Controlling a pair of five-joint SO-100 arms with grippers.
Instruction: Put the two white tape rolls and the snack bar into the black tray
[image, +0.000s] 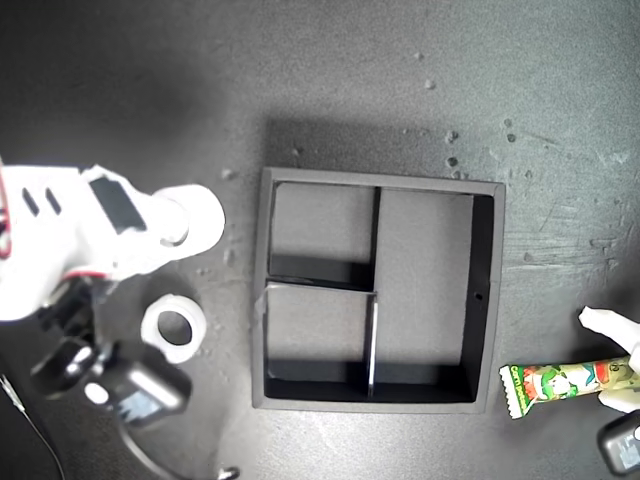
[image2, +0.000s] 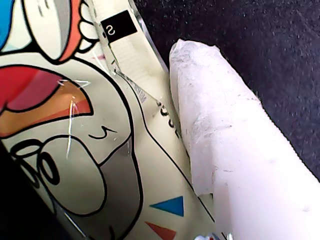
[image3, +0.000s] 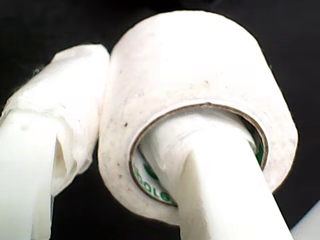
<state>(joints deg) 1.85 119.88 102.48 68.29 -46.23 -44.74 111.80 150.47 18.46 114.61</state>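
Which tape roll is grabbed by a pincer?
The white tape roll on my second pincer, one finger through its hole. The other roll lies free on the table beside the black tray.

The black tray (image: 485, 300) sits mid-counter (image: 400, 80); one tape roll (image: 174, 327) lies just off its side toward the exterior view's left, near an arm (second roll (image3: 200, 100) held); the snack bar (image: 565, 382) lies by the tray's lower corner at the exterior view's right.

Readable on the snack bar (image2: 75, 150) wrapper: a small black patch with a white "S". Inside the tape roll (image3: 200, 95) core, green letters "OLE", partly hidden.
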